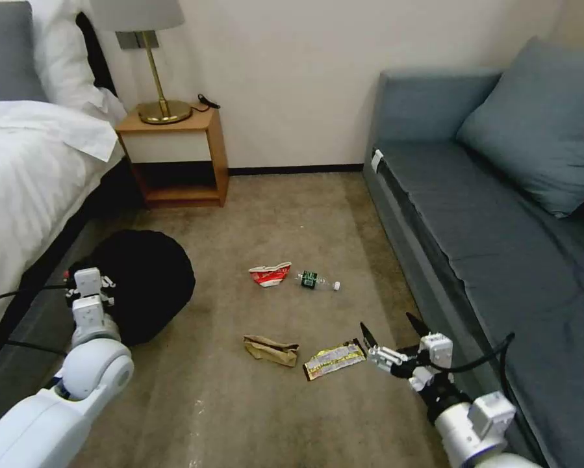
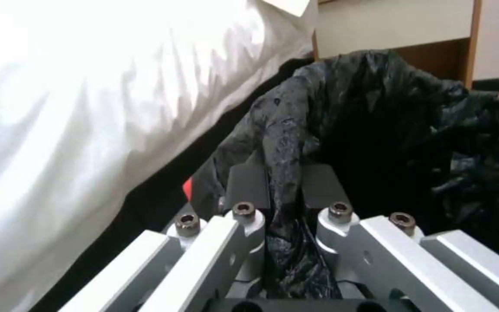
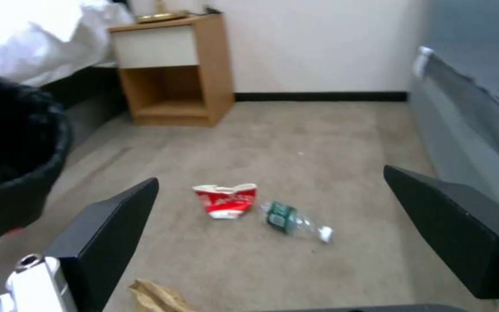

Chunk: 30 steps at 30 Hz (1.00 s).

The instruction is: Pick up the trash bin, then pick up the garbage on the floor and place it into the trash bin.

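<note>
Left claw (image 2: 284,190) clamped on black liner at trash bin (image 1: 150,279) rim, beside bed. Right claw (image 1: 395,335) spread wide, well above the floor. Best approach: reach forward, toward bottle and red carton. Green bottle label (image 3: 280,214), red carton (image 3: 226,201) print unreadable.

No lettering on the carton (image 3: 226,200), bottle label or wrapper is legible.
</note>
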Tool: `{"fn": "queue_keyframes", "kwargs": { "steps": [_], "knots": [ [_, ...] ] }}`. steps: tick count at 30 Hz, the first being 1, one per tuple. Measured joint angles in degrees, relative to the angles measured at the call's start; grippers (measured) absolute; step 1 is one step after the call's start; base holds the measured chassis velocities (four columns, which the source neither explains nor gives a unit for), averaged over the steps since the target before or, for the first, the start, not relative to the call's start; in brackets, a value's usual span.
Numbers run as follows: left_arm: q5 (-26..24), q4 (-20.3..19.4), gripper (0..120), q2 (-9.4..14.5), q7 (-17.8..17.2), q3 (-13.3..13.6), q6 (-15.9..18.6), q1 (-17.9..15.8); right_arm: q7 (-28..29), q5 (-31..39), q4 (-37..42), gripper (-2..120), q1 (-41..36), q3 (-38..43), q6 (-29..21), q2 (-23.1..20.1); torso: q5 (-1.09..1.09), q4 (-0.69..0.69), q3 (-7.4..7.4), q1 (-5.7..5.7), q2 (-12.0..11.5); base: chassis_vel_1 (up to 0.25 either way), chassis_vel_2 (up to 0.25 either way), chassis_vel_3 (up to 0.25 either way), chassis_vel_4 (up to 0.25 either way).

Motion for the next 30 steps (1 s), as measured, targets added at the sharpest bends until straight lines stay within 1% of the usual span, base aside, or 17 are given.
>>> {"fn": "queue_keyframes", "kwargs": {
  "steps": [3, 4, 7, 8, 10, 12, 13, 15, 16, 17, 20, 21, 24, 25, 28, 29, 30],
  "knots": [
    [0.7, -0.6, 7, -0.2, 0.2, -0.1, -0.6, 0.8, -1.3, 3.9, -1.5, 100, 4.2, -0.4, -0.3, -7.3, 0.0, 0.01, 0.0, 0.0, 0.0, 0.0, 0.0, 0.0, 0.0],
    [0.7, -0.6, 7, -0.2, 0.2, -0.1, -0.6, 0.8, -1.3, 3.9, -1.5, 100, 4.2, -0.4, -0.3, -7.3, 0.0, 0.01, 0.0, 0.0, 0.0, 0.0, 0.0, 0.0, 0.0],
    [1.5, -0.1, 7, -0.3, 1.0, -0.1, -2.3, 1.1, -3.3, 9.2, -5.3, 100, 11.1, -2.3, -0.3, -16.2, 0.0, 0.01, 0.01, 0.0, 0.0, 0.0, 0.0, 0.0, 0.0],
    [1.5, -0.1, 7, -0.3, 1.0, -0.1, -2.3, 1.1, -3.3, 9.2, -5.3, 100, 11.1, -2.3, -0.3, -16.2, 0.0, 0.01, 0.01, 0.0, 0.0, 0.0, 0.0, 0.0, 0.0],
    [2.0, 0.6, 7, -0.1, 1.3, 0.0, -3.2, 0.9, -5.4, 12.7, -8.2, 100, 16.3, -4.8, -0.3, -21.2, -0.01, 0.01, 0.01, 0.0, 0.0, 0.0, 0.0, 0.0, 0.0],
    [2.1, 0.9, 7, 0.0, 1.4, 0.3, -3.4, 0.6, -8.2, 15.7, -10.8, 100, 22.3, -8.8, -0.6, -24.5, -0.01, 0.0, 0.01, 0.0, 0.0, 0.0, 0.0, 0.0, 0.0],
    [2.1, 0.9, 7, 0.0, 1.4, 0.3, -3.4, 0.6, -8.2, 15.7, -10.8, 100, 22.3, -8.8, -0.6, -24.5, -0.01, 0.0, 0.01, 0.0, 0.0, 0.0, 0.0, 0.0, 0.0],
    [2.1, 0.9, 7, 0.1, 1.5, 0.5, -3.6, 0.5, -10.2, 18.6, -13.4, 100, 30.3, -15.1, -1.1, -26.5, -0.01, 0.0, 0.01, 0.0, 0.0, 0.0, 0.0, 0.0, 0.0],
    [2.1, 0.9, 7, 0.3, 1.6, 0.6, -3.8, 0.6, -10.7, 19.5, -14.5, 100, 34.3, -18.4, -1.3, -26.8, -0.01, 0.01, 0.01, 0.0, 0.0, 0.0, 0.0, 0.0, 0.0],
    [2.1, 0.9, 7, 0.3, 1.6, 0.6, -3.8, 0.6, -10.7, 19.5, -14.5, 100, 34.3, -18.4, -1.3, -26.8, -0.01, 0.01, 0.01, 0.0, 0.0, 0.0, 0.0, 0.0, 0.0],
    [2.0, 0.9, 7, 1.4, 2.1, 0.9, -4.6, 0.7, -11.6, 21.2, -18.3, 100, 46.4, -30.5, -2.3, -26.2, -0.02, 0.01, 0.01, 0.0, 0.0, 0.0, 0.0, 0.0, 0.0],
    [2.0, 0.9, 7, 1.4, 2.1, 0.9, -4.6, 0.7, -11.6, 21.2, -18.3, 100, 46.4, -30.5, -2.3, -26.2, -0.02, 0.01, 0.01, 0.0, 0.0, 0.0, 0.0, 0.0, 0.0],
    [1.2, 0.9, 7, 2.9, 2.4, 1.4, -5.3, 0.3, -11.7, 23.5, -22.2, 100, 58.3, -42.1, -4.1, -23.3, -0.03, 0.01, 0.01, 0.0, 0.0, 0.0, 0.0, 0.0, 0.0],
    [1.2, 0.9, 7, 2.9, 2.4, 1.4, -5.3, 0.3, -11.7, 23.5, -22.2, 100, 58.3, -42.1, -4.1, -23.3, -0.03, 0.01, 0.01, 0.0, 0.0, 0.0, 0.0, 0.0, 0.0],
    [0.6, 0.9, 7, 4.2, 2.6, 1.7, -5.7, -0.3, -11.7, 23.3, -27.1, 100, 65.7, -51.1, -5.2, -19.6, -0.03, 0.02, 0.01, 0.0, 0.0, 0.0, 0.0, 0.0, 0.0],
    [0.6, 0.9, 7, 4.2, 2.6, 1.7, -5.7, -0.3, -11.7, 23.3, -27.1, 100, 65.7, -51.1, -5.2, -19.6, -0.03, 0.02, 0.01, 0.0, 0.0, 0.0, 0.0, 0.0, 0.0],
    [0.4, 0.9, 7, 4.4, 2.6, 1.7, -5.8, -0.4, -11.8, 22.9, -28.6, 100, 67.2, -53.5, -5.4, -18.4, -0.02, 0.02, 0.02, 0.0, 0.0, 0.0, 0.0, 0.0, 0.0]
  ]
}}
